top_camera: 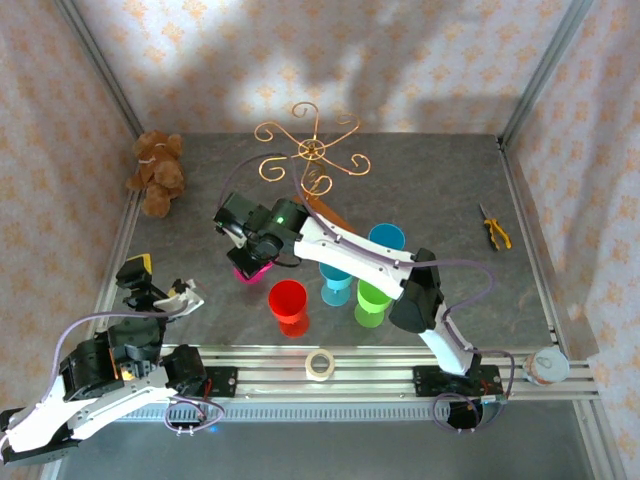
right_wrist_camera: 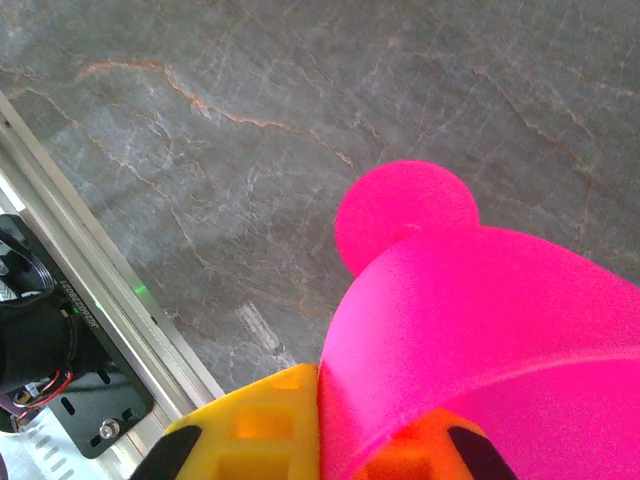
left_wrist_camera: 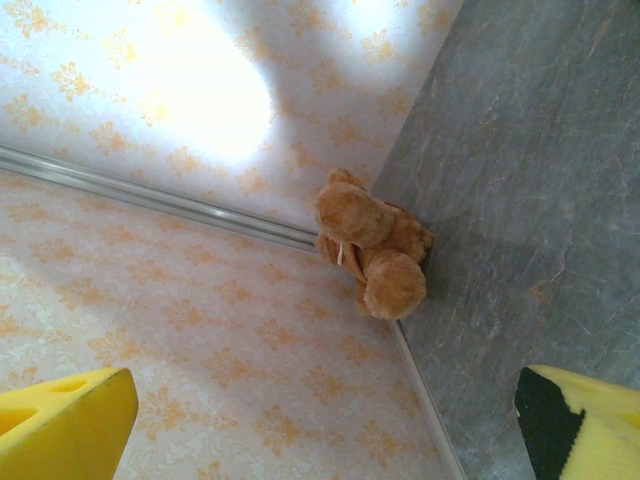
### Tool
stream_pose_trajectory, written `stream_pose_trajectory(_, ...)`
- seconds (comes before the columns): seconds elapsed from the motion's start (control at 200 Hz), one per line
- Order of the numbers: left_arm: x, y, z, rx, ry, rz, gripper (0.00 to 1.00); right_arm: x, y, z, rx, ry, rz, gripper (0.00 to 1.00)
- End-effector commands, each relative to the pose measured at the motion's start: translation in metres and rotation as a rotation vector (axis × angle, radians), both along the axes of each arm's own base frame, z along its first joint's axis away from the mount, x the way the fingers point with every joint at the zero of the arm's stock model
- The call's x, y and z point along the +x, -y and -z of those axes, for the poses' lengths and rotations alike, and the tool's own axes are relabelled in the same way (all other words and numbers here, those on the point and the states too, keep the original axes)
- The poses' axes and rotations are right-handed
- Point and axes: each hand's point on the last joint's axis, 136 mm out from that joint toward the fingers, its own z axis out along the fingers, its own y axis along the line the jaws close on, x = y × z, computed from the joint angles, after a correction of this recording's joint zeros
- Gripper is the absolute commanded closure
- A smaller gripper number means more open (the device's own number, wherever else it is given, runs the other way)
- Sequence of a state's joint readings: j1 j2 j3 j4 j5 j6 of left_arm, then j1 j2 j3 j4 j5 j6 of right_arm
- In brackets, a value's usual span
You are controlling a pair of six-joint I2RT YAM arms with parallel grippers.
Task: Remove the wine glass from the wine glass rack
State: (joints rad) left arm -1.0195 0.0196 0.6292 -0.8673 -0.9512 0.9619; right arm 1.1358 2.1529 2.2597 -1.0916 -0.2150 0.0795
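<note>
Top external view: wine glass rack (top_camera: 310, 150) stands at the far middle of the grey worktop (top_camera: 440, 190), copper scroll arms spread, none of them carrying a glass. Right arm reaches left across the worktop. Right claw (top_camera: 252, 255) sits well in front of the rack, clamped on the pink wine glass (top_camera: 250, 273). Glass is clear of the rack, low over the worktop; cannot tell whether it touches the surface.

Just right of the glass: red cup (top_camera: 288, 305), blue cup (top_camera: 335, 285), green cup (top_camera: 372, 300), and a second blue cup (top_camera: 386, 237) behind the arm. Teddy bear (top_camera: 157, 172) sits in the far left corner. Pliers (top_camera: 493, 228) lie at the right side, well apart. Tape roll (top_camera: 320, 364) lies on the front rail.

Left claw (top_camera: 165, 295) is at the near left, jaws spread wide, nothing between them.

Right wrist view: claw (right_wrist_camera: 340, 440) pinches the pink bowl of the glass (right_wrist_camera: 480, 340); its round foot points away, with bare worktop (right_wrist_camera: 200, 150) beyond.

Left wrist view: claw (left_wrist_camera: 322, 400) is wide, with yellow fingers (left_wrist_camera: 65, 425) at both lower corners. Teddy bear (left_wrist_camera: 370, 250) lies against the wall at the worktop (left_wrist_camera: 530, 200) edge.
</note>
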Motion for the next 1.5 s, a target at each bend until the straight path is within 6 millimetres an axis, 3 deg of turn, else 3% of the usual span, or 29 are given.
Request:
stream_pose_trajectory(0.0,-0.003,-0.009,-0.011,-0.039,0.029,-0.028,0.01,0.007,0.005,-0.010,0.012,0.030,0.046,1.00)
stream_pose_trajectory(0.38,-0.004,-0.009,-0.017,-0.063,0.039,-0.014,0.01,0.009,0.018,0.016,-0.102,0.012,0.083,1.00)
stream_pose_trajectory(1.497,-0.002,-0.005,-0.023,-0.063,0.062,-0.004,0.01,-0.007,0.027,0.037,-0.202,-0.051,0.022,1.00)
